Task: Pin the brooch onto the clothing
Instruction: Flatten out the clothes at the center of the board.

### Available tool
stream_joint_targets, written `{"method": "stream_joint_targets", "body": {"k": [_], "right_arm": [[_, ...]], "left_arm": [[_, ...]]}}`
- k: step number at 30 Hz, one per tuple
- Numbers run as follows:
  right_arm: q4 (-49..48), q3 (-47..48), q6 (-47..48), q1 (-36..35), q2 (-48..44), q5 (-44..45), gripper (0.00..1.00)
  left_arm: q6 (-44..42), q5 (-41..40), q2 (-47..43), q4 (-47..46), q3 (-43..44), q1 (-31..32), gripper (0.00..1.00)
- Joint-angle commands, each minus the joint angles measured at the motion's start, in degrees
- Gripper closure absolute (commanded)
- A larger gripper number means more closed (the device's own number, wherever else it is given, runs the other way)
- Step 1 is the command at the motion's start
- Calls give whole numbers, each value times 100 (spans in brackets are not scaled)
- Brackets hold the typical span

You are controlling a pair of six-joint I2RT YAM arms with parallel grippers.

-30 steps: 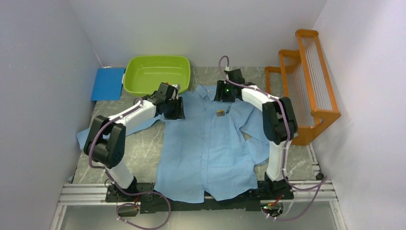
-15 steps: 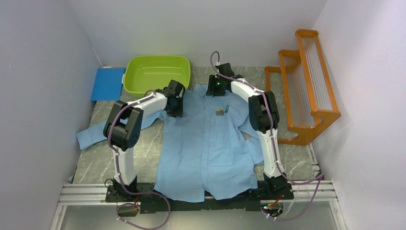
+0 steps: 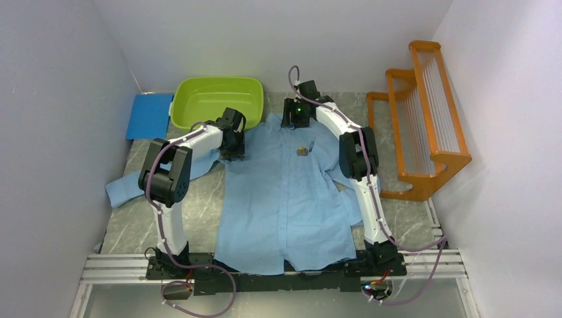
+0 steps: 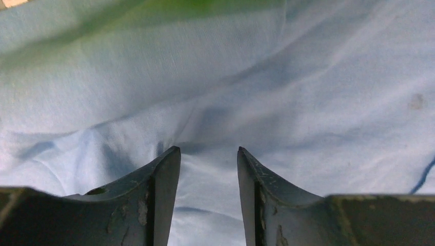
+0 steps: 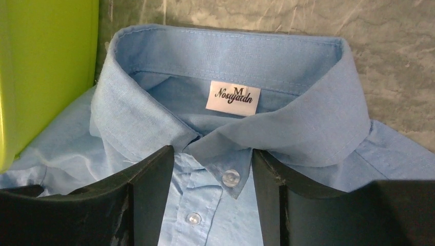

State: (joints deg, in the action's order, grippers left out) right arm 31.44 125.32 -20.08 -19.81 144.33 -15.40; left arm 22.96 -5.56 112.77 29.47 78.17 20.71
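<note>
The right gripper (image 5: 213, 150) hangs low over the collar (image 5: 231, 51) of the light blue shirt (image 3: 278, 205), its jaws roughly half apart and holding nothing. The collar points and the top button (image 5: 231, 177) lie just beneath the gap. A second ago it stood off toward the collar's right point; now it sits over the collar's middle, with its arm stretched further out. The left gripper (image 4: 208, 149) is likewise part open and empty, its tips just above rumpled cloth at the shoulder left of the collar. It has shifted slightly away from the collar, and its elbow is drawn up and inward. The brooch (image 3: 302, 150) lies on the chest panel just below the collar, toward the arms' bases and a little to the right, in much the same spot as before, and neither gripper touches it. Whether its pin passes through the cloth is too small to tell from above. The cloth to the right of the collar looks flatter than it did. The shirt is spread face up on the tabletop (image 3: 199, 199), with the green tub (image 3: 215, 99) just beside the collar on the left. The moves look like spreading and squaring the shirt, not pinning. By this reading the fastening is likely still to do, and one gripper must come back down from the collar to the brooch.
</note>
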Motion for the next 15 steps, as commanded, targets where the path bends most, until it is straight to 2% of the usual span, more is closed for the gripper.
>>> {"method": "stream_joint_targets", "body": {"k": [1,4,9,15], "right_arm": [[68,-265,199,61,-699,-168,37],[-184,-1095,222,48,-1702,-185,30],[-750,-3087,194,44,-3635,-32,17],[-945,-5519,-327,120,-5823,500,16]], "left_arm": [[-182,419,-829,163,-145,54,49],[-143,567,-1457,167,-373,204,46],[156,750,-2533,261,-1035,380,44],[698,842,-3956,434,-2255,381,37]]}}
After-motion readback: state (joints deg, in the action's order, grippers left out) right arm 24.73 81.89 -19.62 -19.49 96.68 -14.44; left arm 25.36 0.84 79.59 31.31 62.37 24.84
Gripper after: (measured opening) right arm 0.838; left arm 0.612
